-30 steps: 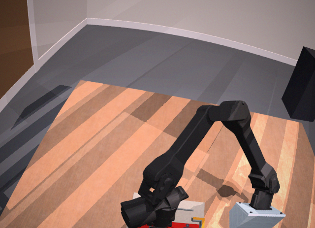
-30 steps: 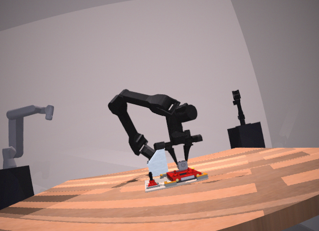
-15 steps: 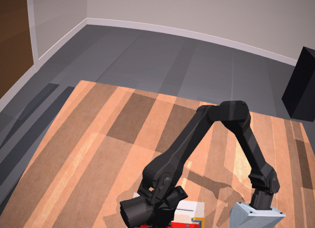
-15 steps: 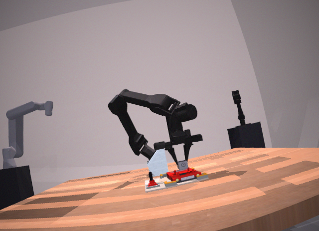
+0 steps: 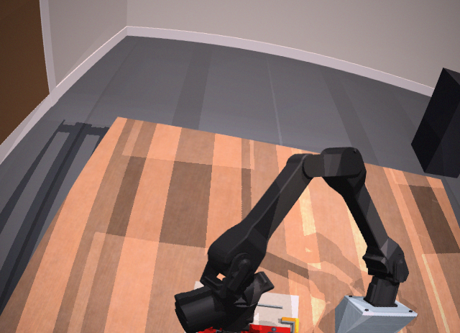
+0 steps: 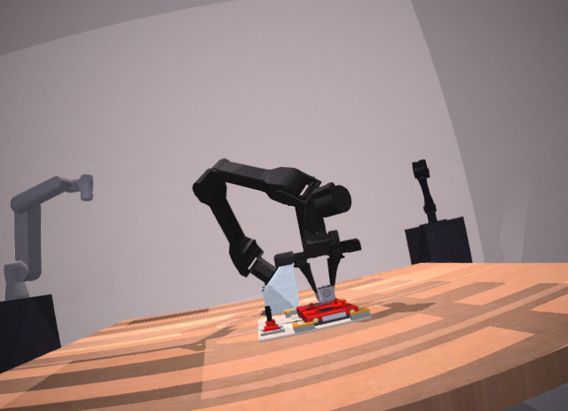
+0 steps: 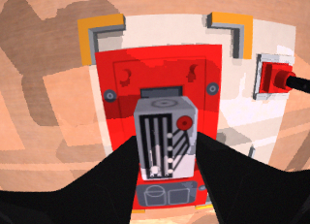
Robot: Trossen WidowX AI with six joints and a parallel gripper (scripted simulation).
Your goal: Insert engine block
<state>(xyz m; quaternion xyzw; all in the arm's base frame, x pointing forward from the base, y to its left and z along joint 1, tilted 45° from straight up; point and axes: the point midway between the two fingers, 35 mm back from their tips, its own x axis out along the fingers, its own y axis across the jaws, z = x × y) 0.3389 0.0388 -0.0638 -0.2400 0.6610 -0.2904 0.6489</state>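
Observation:
My gripper (image 6: 325, 288) (image 7: 166, 139) is shut on the grey engine block (image 6: 326, 295) (image 7: 167, 105), a finger on either side. The block is upright over the red car body (image 6: 306, 313) (image 7: 108, 69) (image 5: 272, 329). In the exterior view its lower edge is close to the body's top; whether they touch is unclear. In the wrist view, part of the dark opening (image 7: 161, 92) shows beyond the block, which hides the rest. The block's striped face with a red disc faces the wrist camera. The rib and the slot side cannot be made out.
The car body lies on a white board (image 5: 274, 311) (image 6: 285, 332) (image 7: 262, 35) between yellow and grey corner brackets (image 7: 242, 25) (image 6: 361, 312). A red piece with a black upright handle (image 6: 269, 325) (image 7: 276, 79) stands beside it on the board. My arm's pale blue base (image 5: 371, 316) (image 6: 281, 289) is behind the board.

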